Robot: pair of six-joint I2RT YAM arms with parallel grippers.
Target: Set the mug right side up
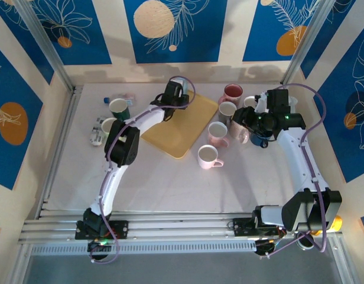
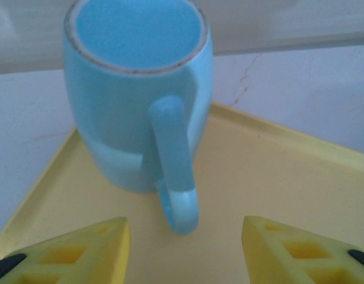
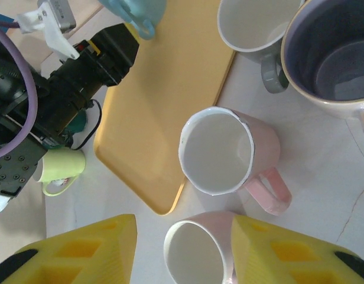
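The blue mug [image 2: 129, 112] stands bottom-up on the tray [image 2: 288, 177], upper left of the left wrist view. The left gripper [image 2: 185, 236] faces its handle, fingers [image 2: 87, 248] spread and touching nothing. This looks like the approach. Next it needs to grip the mug and roll it over. The right gripper [image 3: 182, 236] hangs spread and empty over the pink mugs [image 3: 220, 154].

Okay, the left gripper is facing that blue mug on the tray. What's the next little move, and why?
Probably ease the left gripper forward until the handle sits well between its open fingers. The blue mug seems to stand base-up on the yellow tray, with its handle pointing at the gripper and clear gaps on both sides, so nothing is gripped yet.
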